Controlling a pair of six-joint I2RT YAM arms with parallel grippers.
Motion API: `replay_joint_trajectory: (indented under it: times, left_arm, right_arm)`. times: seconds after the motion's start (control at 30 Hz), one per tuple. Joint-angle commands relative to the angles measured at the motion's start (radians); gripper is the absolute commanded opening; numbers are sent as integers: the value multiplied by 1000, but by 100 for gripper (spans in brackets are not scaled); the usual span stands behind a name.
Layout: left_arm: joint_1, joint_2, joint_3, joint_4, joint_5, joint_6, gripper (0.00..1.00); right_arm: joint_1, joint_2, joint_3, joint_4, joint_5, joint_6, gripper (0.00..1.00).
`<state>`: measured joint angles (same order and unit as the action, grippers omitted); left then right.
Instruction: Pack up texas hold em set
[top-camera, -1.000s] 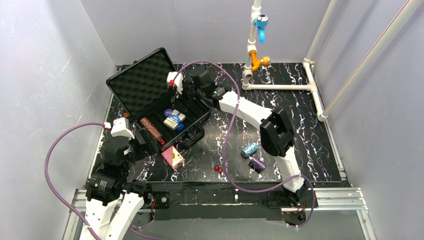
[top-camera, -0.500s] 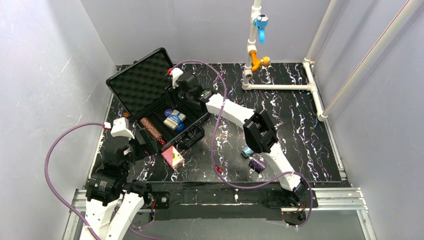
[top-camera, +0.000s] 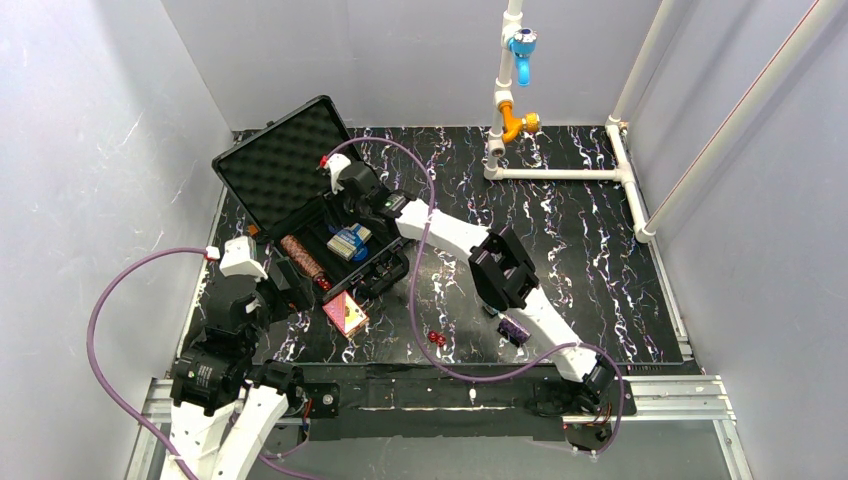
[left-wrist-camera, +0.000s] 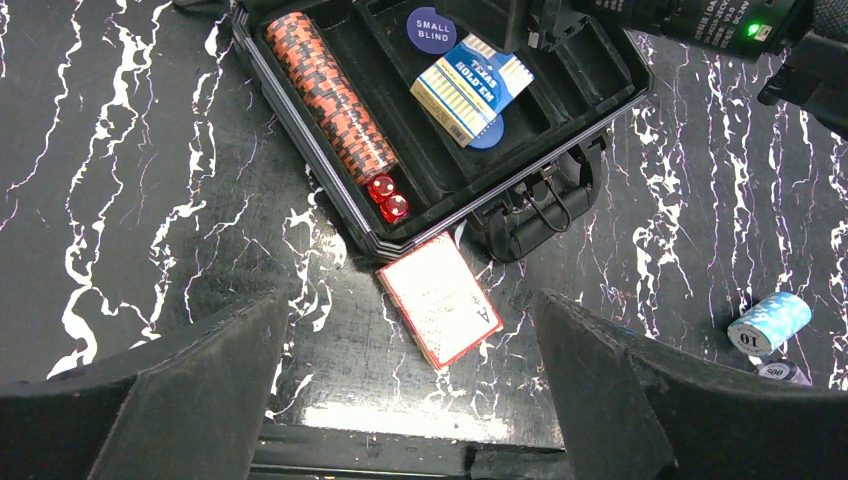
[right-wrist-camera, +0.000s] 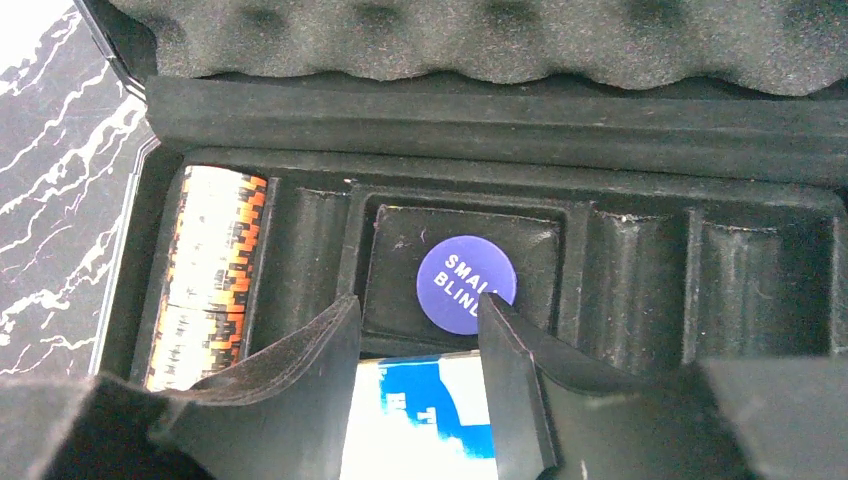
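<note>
Blue card box (right-wrist-camera: 420, 425) between right jaws

Case (left-wrist-camera: 590, 125): black, open on the worktop (top-camera: 600, 250), egg-crate foam lid (top-camera: 280, 165) raised.
Brown chip stack (left-wrist-camera: 335, 95): on its side in the case's left slot.
Red dice (left-wrist-camera: 388, 198): two at that stack's near end.
Loose dice (top-camera: 436, 339): red, on the worktop.
Blue card box (left-wrist-camera: 472, 87): tilted in the case, between the right gripper (right-wrist-camera: 418, 300) fingers.
Red card box (left-wrist-camera: 440, 312): flat, just before the case.
Blue chip stack (left-wrist-camera: 768, 322), purple chip stack (top-camera: 515, 328): side by side, well right of the case.
</note>
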<state>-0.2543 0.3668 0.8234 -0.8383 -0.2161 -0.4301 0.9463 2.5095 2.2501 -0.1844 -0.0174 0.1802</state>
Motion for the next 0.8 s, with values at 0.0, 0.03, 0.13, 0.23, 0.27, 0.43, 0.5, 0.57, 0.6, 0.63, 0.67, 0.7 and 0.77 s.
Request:
replay_joint_trajectory:
  times: [0.0,0.03,0.13,0.23,0.27,0.43,0.5,0.57,0.6,0.63,0.67,0.7,0.77]
  left_arm:
    - [6,4,-11,2,3,10,92]
    - [6,3,-11,1,3,10,92]
    - [6,3,-10,1,3,10,92]
    - [6,-2,-10,1,3,10,92]
    - [6,-2,-10,1,3,10,91]
    - [6,-1,-10,2,4,10,91]
    - [6,0,-10,1,3,9,91]
    - [6,0,-10,2,3,10,91]
    - [6,-2,-10,2,3,10,91]
    - [6,-2,-10,2,3,10,91]
    - [6,-2,-11,2,3,10,91]
    - [6,-2,-11,2,3,10,91]
    - [7,-2,-10,2,2,10,91]
  right_arm:
    - [20,15,52,-5,43,-39,54]
    - [20,18,52,-6,42,-41,54]
    - [21,28,58,-15,39,-49,54]
    - [24,34,59,-18,30,-58,54]
    - [25,38,60,-19,29,-59,54]
    - [28,68,105,-43,37,-63,54]
    - [29,89,136,-71,36,-73,53]
    - [28,102,158,-97,35,-79,53]
    - [29,104,159,-108,34,-83,53]
    - [29,104,159,-118,34,-88,52]
    - [29,104,160,-130,37,-92,52]
    - [29,103,160,-142,45,-98,52]
    - [30,95,155,-163,67,-104,52]
